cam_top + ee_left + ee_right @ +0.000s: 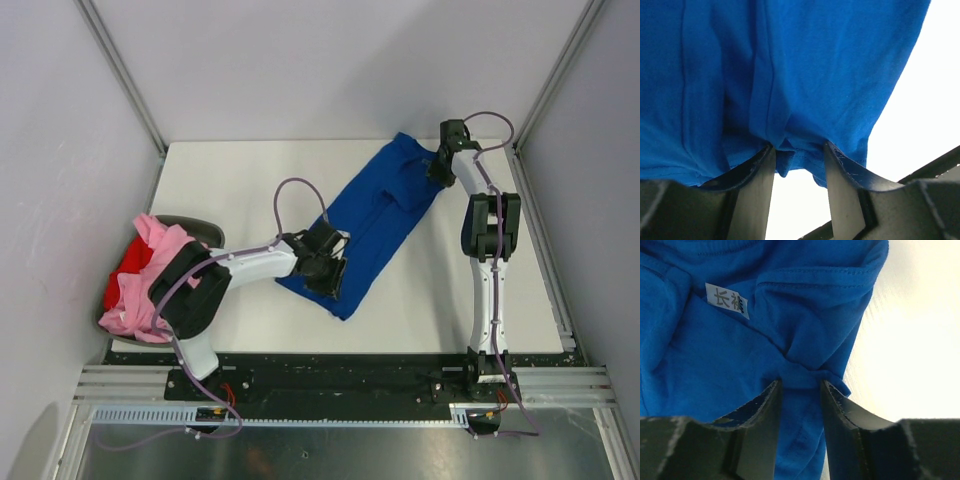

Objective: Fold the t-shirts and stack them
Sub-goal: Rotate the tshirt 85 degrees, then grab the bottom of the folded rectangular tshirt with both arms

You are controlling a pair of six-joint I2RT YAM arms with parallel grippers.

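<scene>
The royal blue t-shirt (375,215) lies as a long diagonal strip on the white table, from the far right to the near middle. Its print does not show. My left gripper (328,272) is at the strip's near end, part open around the bunched hem (796,146). My right gripper (438,170) is at the far end, opening around a gathered fold (799,382) near the collar, below a white label (727,300). The light pink t-shirt (160,255) and the red t-shirt (122,280) lie crumpled in a pile at the left.
The pink and red pile sits on a dark grey tray (203,229) at the table's left edge. Metal frame posts (120,70) rise at the back corners. White walls close in the back and sides.
</scene>
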